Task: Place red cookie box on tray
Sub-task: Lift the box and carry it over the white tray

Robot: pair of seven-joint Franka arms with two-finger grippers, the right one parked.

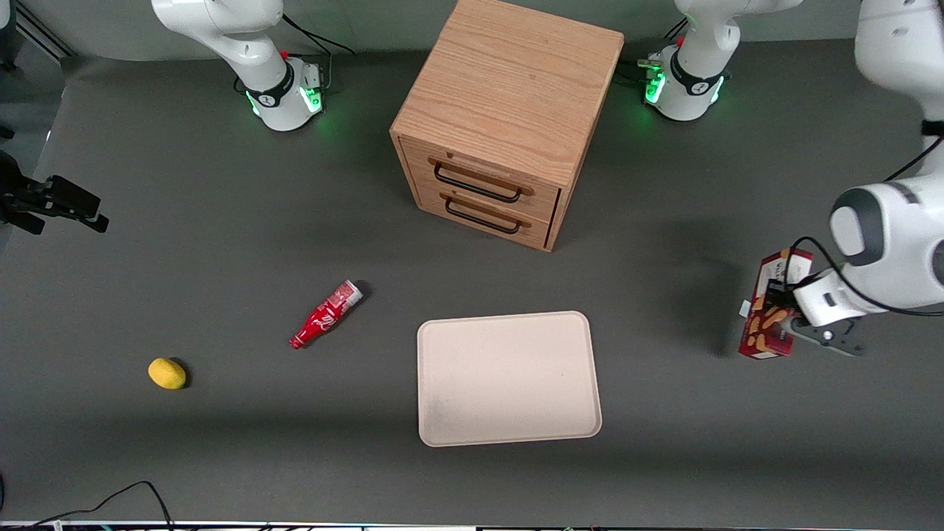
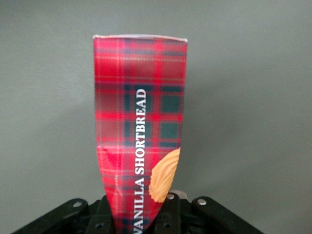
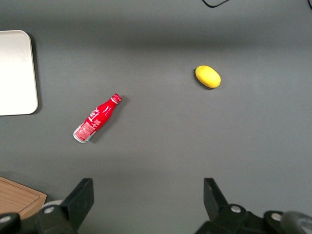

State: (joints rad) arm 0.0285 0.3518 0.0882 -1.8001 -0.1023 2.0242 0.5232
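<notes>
Gripper (image 1: 783, 304) up off the table at the working arm's end, closed tight on the red cookie box (image 1: 772, 310). Box held in the air, standing almost straight up, a bit tilted, well apart from the tray (image 1: 507, 378). Seen from the wrist, same red cookie box (image 2: 140, 122) sticking out from between the black fingers (image 2: 168, 214), red and green checks all over, white words "VANILLA SHORTBREAD" running along it, 1 tan cookie picture near the grip, a small dent in the card close to the fingers. Tray flat on the gray table (image 1: 221, 243), nearer the front camera than the wooden cabinet (image 1: 504, 118), in front of its 2 drawers with black handles. Small red bottle (image 1: 325, 315) lying on its side beside the tray, toward the parked arm's end. Yellow lemon (image 1: 167, 373) farther out toward that same end, well apart from the bottle.
</notes>
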